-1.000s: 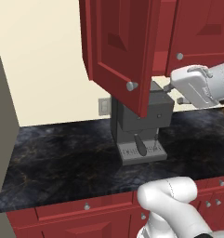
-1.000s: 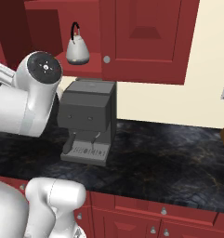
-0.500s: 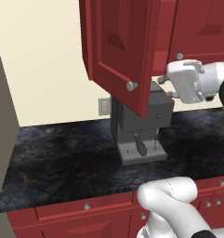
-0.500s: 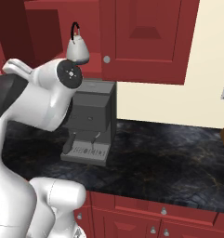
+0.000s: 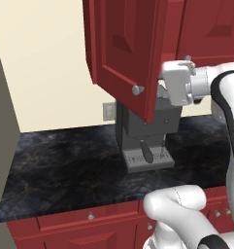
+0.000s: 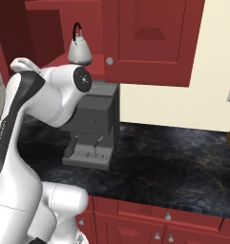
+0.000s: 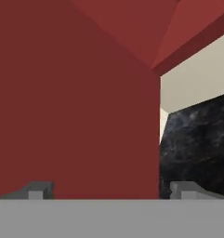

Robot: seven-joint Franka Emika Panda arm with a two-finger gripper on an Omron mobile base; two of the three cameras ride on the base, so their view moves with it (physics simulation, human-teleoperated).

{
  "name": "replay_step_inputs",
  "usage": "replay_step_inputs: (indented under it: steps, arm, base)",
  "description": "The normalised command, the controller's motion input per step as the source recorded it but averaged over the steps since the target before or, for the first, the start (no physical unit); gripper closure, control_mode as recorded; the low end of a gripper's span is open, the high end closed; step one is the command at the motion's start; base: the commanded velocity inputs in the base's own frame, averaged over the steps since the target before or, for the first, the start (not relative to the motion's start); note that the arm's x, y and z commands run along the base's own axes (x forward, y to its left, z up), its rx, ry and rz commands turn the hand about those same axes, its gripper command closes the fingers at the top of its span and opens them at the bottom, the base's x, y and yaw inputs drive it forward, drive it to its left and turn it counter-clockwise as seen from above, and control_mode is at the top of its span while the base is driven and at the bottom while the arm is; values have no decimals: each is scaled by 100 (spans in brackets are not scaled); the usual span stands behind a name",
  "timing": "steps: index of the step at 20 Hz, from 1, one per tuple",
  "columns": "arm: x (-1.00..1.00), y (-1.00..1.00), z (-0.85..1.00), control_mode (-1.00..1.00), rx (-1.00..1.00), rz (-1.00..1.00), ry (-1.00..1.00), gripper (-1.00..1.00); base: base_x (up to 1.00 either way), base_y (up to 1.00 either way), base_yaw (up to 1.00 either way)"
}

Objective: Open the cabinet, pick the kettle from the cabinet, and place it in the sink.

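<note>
Cabinet door swung open, clearing access. Kettle upright on shelf inside, above coffee machine on counter. End effector spread wide, empty, facing door panel close up.

From my left base camera, the swung-open cabinet door hides the cupboard's inside, and its top runs off the frame at 12 o'clock. That door also covers the upper left of the coffee machine. In my right base camera, the arm's white elbow blocks the coffee machine's left side and the kettle's base. On the hand camera, the door's inner face sits too close for me to tell any detail.
</note>
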Motion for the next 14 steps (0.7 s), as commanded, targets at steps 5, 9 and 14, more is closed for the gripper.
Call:
replay_step_inputs:
  steps: [5, 9, 14]
  arm:
    - [28, 38, -6, -100, 6, 12, 0, -100]
    - [8, 54, -7, -100, 3, 16, 0, -100]
    - [0, 66, -3, -100, 0, 18, 0, -100]
  base:
    - [0, 0, 0]
    - [0, 0, 0]
    - [0, 0, 0]
